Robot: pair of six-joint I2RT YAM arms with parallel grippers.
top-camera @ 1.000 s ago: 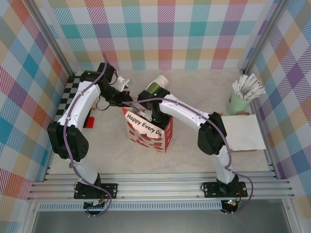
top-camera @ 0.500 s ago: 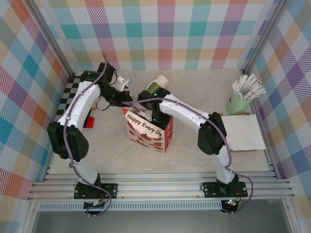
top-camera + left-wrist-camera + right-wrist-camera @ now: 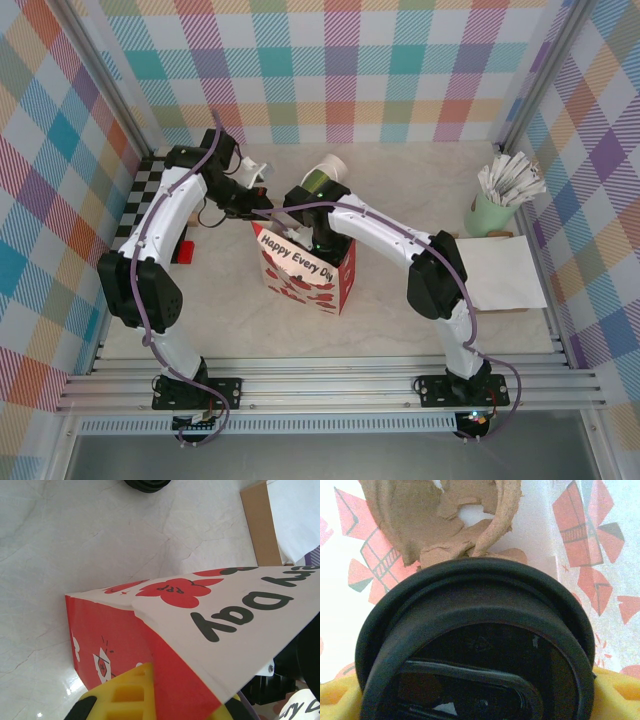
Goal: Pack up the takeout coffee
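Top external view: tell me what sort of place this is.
Probably a staged robot test cell, not a real café: plaid backdrop walls, aluminium frame rails, and a gift bag on the marble-look table.

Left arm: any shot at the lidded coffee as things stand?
Probably not. The left fingers are shut on the gift bag, holding its wall, and the coffee is gripped between the right fingers at the bag's mouth. The left arm would have to let the bag go first.

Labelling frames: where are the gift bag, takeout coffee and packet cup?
gift bag (image 3: 300, 272), top external view, printed front.
takeout coffee (image 3: 477, 647), right wrist view, black lid.
packet cup (image 3: 487, 214), top external view, green wall.
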